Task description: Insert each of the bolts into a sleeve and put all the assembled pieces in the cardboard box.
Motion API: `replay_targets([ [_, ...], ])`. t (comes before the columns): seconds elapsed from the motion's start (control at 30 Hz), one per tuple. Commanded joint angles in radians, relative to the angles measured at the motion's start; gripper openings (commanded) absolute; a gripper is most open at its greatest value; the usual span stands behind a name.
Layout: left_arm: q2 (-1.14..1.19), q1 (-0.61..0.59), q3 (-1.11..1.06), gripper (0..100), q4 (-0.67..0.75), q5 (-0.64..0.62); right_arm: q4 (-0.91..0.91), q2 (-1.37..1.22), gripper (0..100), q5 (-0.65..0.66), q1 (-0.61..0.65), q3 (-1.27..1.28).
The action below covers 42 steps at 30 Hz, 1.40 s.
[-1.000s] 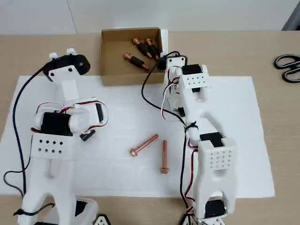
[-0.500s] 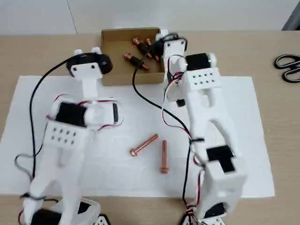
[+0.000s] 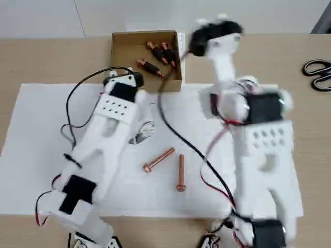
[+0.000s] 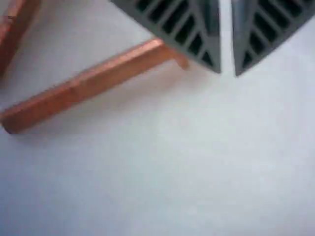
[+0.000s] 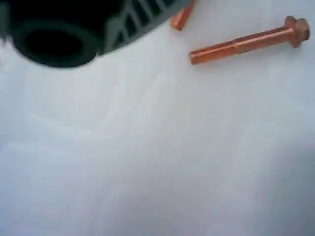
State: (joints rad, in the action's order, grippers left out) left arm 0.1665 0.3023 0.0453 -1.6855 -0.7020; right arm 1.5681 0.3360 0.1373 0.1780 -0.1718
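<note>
Two loose copper bolts lie on the white sheet: a slanted bolt (image 3: 159,159) and an upright one (image 3: 181,173). My left gripper (image 3: 142,132) hangs just left of and above them. In the left wrist view its dark ribbed fingers (image 4: 192,29) stand shut to a thin slit with nothing between them, beside the head end of one bolt (image 4: 88,83). My right arm's wrist end (image 3: 212,39) is raised right of the cardboard box (image 3: 120,67), which holds three sleeved bolts (image 3: 151,67). A dark part of my right gripper (image 5: 123,24) edges the right wrist view above a bolt (image 5: 248,42).
The white sheet (image 3: 51,144) covers the middle of the wooden table. Scissors (image 3: 318,74) lie at the far right edge. A black cable (image 3: 181,134) runs across the sheet between the arms.
My left arm has swung from the left side toward the centre and come down near the bolts. My right arm has pulled away from the box, rising and shifting right.
</note>
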Motion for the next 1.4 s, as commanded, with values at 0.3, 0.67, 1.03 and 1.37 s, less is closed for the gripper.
replay_targets([
  [0.3,0.015,0.107,0.176,1,-0.066,0.115,-0.377,0.588,0.8,-0.011,-0.348,0.836],
  [0.67,0.017,0.110,0.124,1,-0.068,0.835,-0.552,1.219,0.9,-0.003,-0.475,1.459],
  [1.03,0.018,0.153,-0.038,1,-0.068,0.856,-0.552,1.443,0.9,-0.003,-0.521,1.674],
  [1.37,0.018,0.276,-0.130,13,-0.066,0.853,-0.547,1.448,0.9,-0.002,-0.519,1.674],
])
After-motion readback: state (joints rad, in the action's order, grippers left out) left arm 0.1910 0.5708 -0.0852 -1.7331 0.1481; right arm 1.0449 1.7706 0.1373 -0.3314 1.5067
